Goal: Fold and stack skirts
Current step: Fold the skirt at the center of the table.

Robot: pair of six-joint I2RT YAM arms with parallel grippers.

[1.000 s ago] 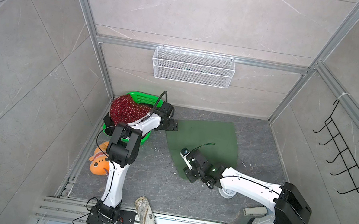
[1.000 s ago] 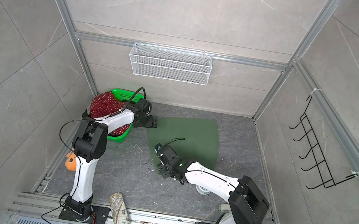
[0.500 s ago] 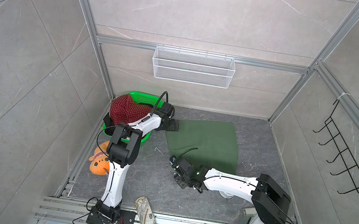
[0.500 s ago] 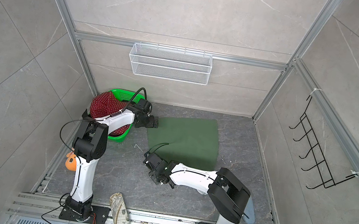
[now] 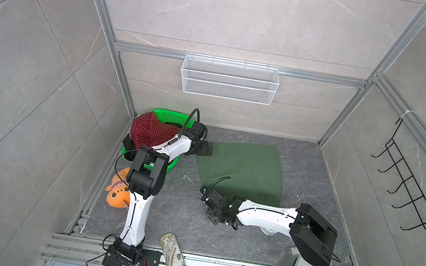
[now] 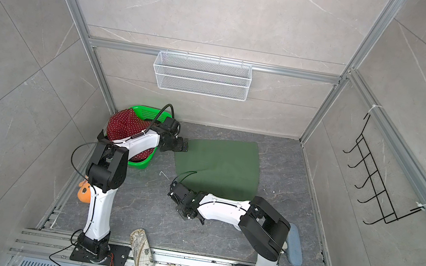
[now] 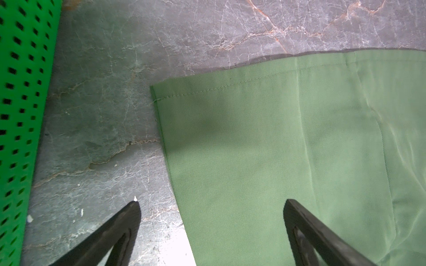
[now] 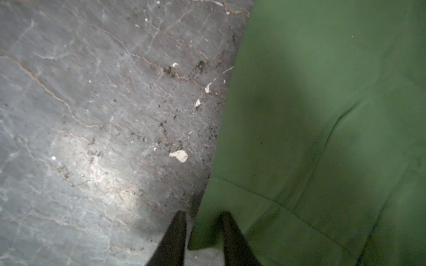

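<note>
In both top views the dark green skirt [image 5: 244, 167] lies spread flat in the middle of the surface [image 5: 163, 218], right of the green basket [image 5: 172, 117]. The red polka-dot skirt [image 5: 151, 132] is heaped in the basket, not yet dealt with. The left fingers [image 5: 209, 150] hang at the green skirt's upper left corner and the right fingers [image 5: 206, 193] at its lower left corner. One arm at each end of that edge suggests the edge is to be lifted and carried over for a first fold.

In the left wrist view the left fingers [image 7: 124, 221] are spread wide and hold nothing. One is over bare surface and the other over the cloth [image 7: 276, 149], straddling the side edge near the hemmed corner, placed to close on it.

In the right wrist view the right fingers [image 8: 177, 235] stand close together at the bottom of the frame. The skirt's [image 8: 322, 115] corner runs between them, slightly curled, so they appear to be closing on it.
</note>
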